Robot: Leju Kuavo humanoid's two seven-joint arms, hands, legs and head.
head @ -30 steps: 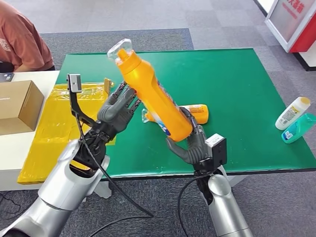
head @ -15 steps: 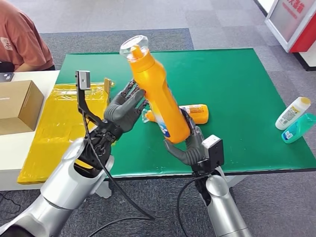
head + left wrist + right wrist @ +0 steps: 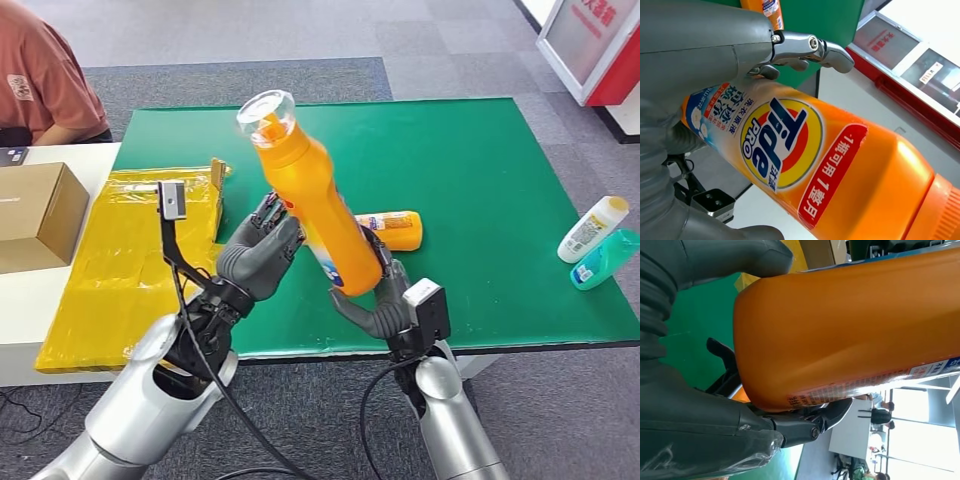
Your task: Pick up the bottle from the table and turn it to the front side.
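Note:
A large orange detergent bottle (image 3: 324,215) with a clear cap hangs above the front of the green table (image 3: 483,180), tilted with its cap up and to the left. My right hand (image 3: 377,300) grips its base from below. My left hand (image 3: 260,255) has its fingers spread against the bottle's side, not wrapped round it. In the left wrist view the bottle (image 3: 810,150) shows its round Tide label, with the left hand (image 3: 696,50) lying along it. The right wrist view has the bottle's plain orange base (image 3: 851,325) held in the right hand (image 3: 696,415).
A second, smaller orange bottle (image 3: 396,228) lies on the table behind the hands. A white bottle (image 3: 592,228) and a teal one (image 3: 604,258) lie at the right edge. A yellow sheet (image 3: 113,260) and a cardboard box (image 3: 38,212) are left, with a person (image 3: 45,80) behind.
My left hand has come in to the right until it touches the bottle's side. The right hand has swung the bottle more upright and a little nearer.

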